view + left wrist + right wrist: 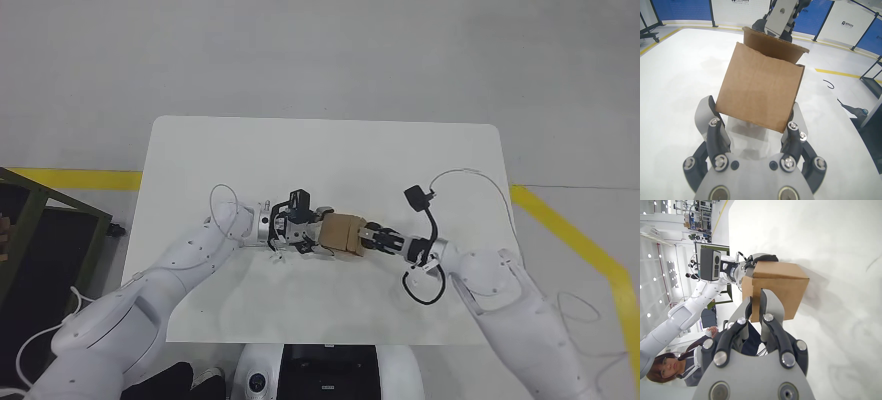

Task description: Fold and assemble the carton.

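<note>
The carton point(345, 236) is at the middle of the table point(250, 150), caught between both arms, and the left gripper point(753, 107) has its fingers clamped on two opposite walls at one end. At the far end the right gripper point(756, 298) pinches a single cardboard panel between nearly closed fingers. Whether the carton touches the tabletop or hangs just above it is hard to call.

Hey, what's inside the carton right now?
Only bare brown cardboard shows, on the open flap of the carton that the right gripper pinches. Its walls cover the rest of the inside.
</note>
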`<state>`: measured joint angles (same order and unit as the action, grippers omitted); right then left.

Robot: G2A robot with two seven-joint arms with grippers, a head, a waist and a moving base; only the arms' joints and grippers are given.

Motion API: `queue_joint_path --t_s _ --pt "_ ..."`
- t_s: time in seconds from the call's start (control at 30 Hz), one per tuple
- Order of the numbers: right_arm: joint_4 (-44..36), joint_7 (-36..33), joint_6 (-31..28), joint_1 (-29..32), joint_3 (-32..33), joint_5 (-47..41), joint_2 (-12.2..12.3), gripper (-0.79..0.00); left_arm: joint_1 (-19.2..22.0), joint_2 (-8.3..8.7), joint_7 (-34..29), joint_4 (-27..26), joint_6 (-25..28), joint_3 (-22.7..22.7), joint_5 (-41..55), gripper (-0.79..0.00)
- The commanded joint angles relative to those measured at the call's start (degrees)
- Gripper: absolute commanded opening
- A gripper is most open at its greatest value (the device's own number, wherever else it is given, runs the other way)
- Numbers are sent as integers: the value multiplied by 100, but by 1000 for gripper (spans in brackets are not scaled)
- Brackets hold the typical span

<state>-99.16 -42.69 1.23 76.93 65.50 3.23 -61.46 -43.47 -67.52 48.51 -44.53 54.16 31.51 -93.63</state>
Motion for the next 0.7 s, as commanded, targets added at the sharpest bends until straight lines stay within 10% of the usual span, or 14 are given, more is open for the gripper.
queue_joint_path --t_s 0.0,0.67 --pt "-11 37 61 2 -13 39 -3 -699 -5 3 -3 -10 -5 8 -8 -111" --pt "-103 152 458 -15 -142 443 -17 -650 -56 30 -57 -95 19 91 -13 -114"
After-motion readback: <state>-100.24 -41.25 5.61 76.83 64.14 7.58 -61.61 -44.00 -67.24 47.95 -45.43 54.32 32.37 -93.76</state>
